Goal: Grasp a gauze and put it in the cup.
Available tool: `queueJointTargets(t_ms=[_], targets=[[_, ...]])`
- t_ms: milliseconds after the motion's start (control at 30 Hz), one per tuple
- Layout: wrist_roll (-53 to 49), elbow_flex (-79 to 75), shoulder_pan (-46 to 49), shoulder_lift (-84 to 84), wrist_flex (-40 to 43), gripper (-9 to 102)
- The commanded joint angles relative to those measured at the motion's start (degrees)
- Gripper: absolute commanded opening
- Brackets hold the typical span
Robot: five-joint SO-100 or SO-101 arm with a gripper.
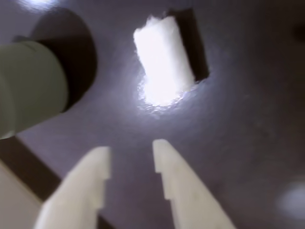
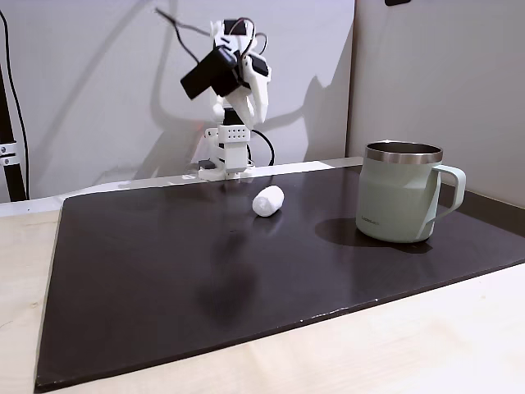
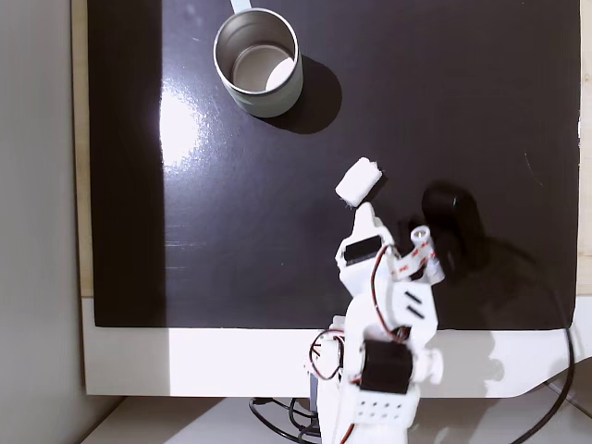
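On the wooden table (image 2: pixel 443 328) lies a dark mat (image 2: pixel 164 271), with the white arm (image 3: pixel 384 333) standing at its far edge in a fixed view. Toward the right on the mat in that view stands the cup (image 2: pixel 398 193), upright, handle to the right. The gripper (image 1: pixel 131 155) hovers above the mat with its jaws parted and nothing between them. The gauze (image 1: pixel 163 62) lies on the mat just ahead of the fingertips (image 1: pixel 159 148), well apart from the cup.
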Motion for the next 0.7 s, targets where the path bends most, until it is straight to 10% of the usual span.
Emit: queueJointTargets(t_ms=[0, 667], targets=[[-7.0, -10.3, 3.1, -9.9, 1.9, 18], [-22.9, -23.8, 5.9, -48.9, 0.8, 36]])
